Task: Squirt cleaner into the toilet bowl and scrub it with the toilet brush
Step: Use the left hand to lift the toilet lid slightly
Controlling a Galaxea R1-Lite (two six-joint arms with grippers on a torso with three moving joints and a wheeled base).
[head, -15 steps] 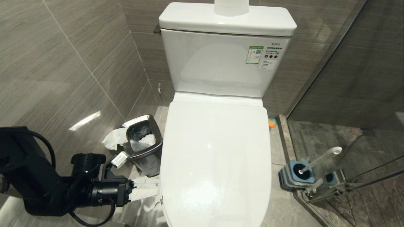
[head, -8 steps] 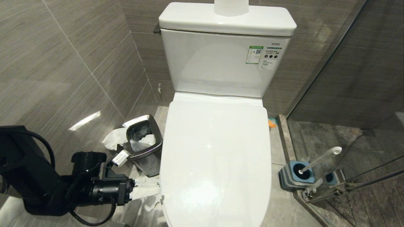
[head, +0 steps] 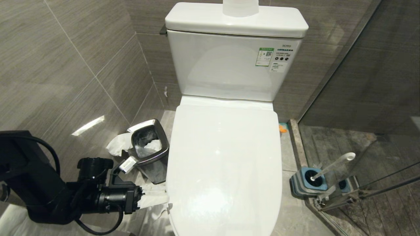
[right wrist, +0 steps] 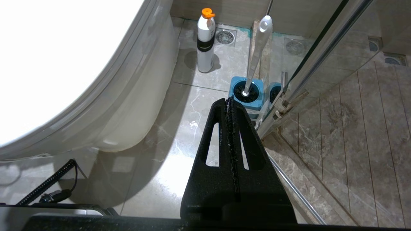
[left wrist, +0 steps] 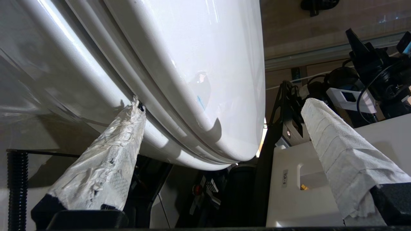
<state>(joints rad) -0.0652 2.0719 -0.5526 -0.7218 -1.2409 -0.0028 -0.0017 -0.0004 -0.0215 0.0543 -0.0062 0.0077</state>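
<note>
The toilet's white lid [head: 224, 164] is down, so the inside of the toilet bowl is hidden; only its outer wall [right wrist: 128, 106] shows. My left gripper [head: 166, 199] is open at the lid's front left edge, its fingers wrapped in white paper. In the left wrist view one fingertip [left wrist: 136, 110] touches the seam under the lid [left wrist: 192, 64], and the other stands free beyond the lid's front. The toilet brush [head: 334, 166] stands in its blue-topped holder [head: 308, 183] on the floor to the right. My right gripper [right wrist: 228, 100] hangs shut and empty near that holder [right wrist: 246, 94]. No cleaner liquid shows.
A steel waste bin [head: 149, 150] with crumpled paper stands just behind my left arm by the tiled wall. A white bottle with an orange cap [right wrist: 205, 41] stands on the floor right of the toilet. A white roll of paper sits on the tank. A glass shower door [head: 377, 183] borders the right.
My left gripper has crept a little to the right, up to the lid's edge. Nothing else has moved.
</note>
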